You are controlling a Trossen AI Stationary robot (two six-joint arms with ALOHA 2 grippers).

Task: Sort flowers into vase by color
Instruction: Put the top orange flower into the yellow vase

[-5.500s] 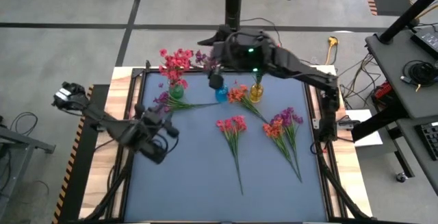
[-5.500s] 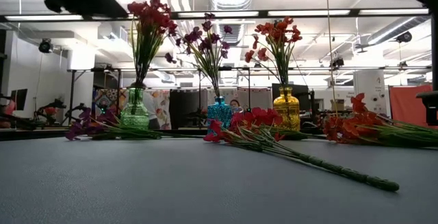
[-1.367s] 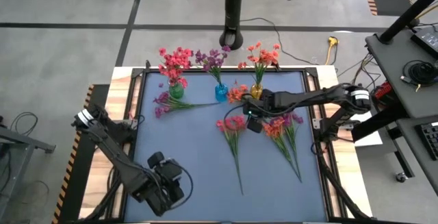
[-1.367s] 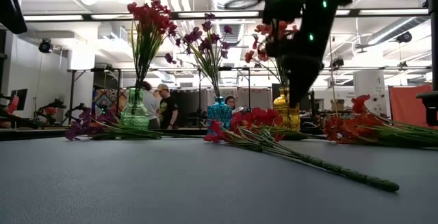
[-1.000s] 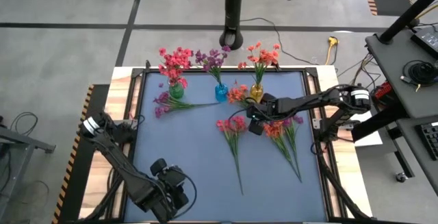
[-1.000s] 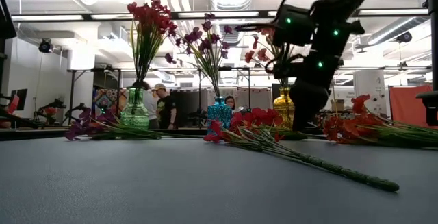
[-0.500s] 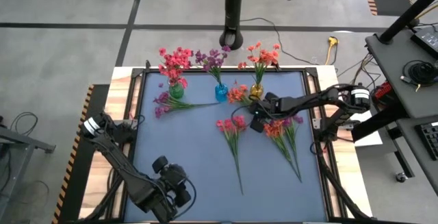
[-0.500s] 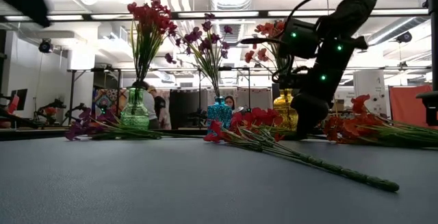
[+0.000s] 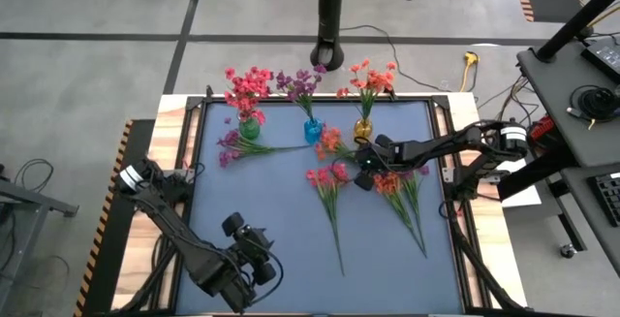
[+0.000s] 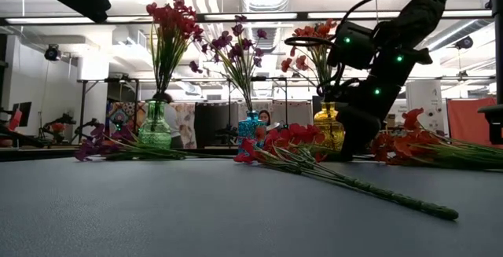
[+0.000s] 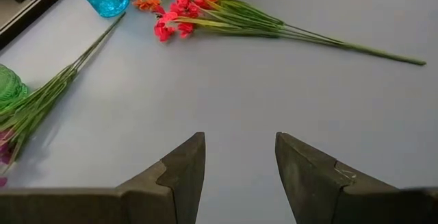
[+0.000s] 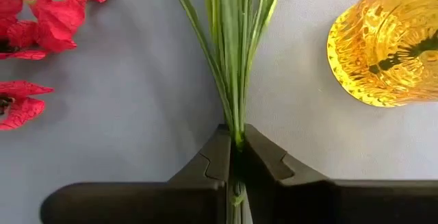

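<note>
Three vases stand at the far edge: a green one [image 9: 250,129] with pink-red flowers, a blue one [image 9: 312,132] with purple flowers, a yellow one [image 9: 362,129] with orange flowers. An orange sprig [image 9: 333,144] lies in front of the yellow vase [image 12: 383,46], and my right gripper [image 9: 361,174] is shut on its stems. Other sprigs lie flat on the mat: pink-red [image 9: 329,189], purple [image 9: 242,147], and orange with purple [image 9: 399,189]. Over the near left of the mat my left gripper [image 11: 239,166] hangs open, with nothing between its fingers. My right gripper pinches the orange sprig's bundle of thin green stems [image 12: 236,129] between its two fingers. It comes slanting down from the table's right side, and the stems run on ahead out of the fingers. The sprig lies low on the mat next to the yellow vase.
The pink-red sprig's blossoms [image 12: 41,11] lie close beside the held stems. The mat's near half [image 9: 291,278] is bare apart from the left arm and the stems of some sprigs. A wooden border and black frame rails [image 9: 199,142] run around the mat. People stand in the room far behind the table.
My right gripper has sunk toward the mat beside the yellow vase, down onto the orange sprig's stems. The sprig's blossom end has shifted a little toward the near edge. My left gripper has turned somewhat over the near left.
</note>
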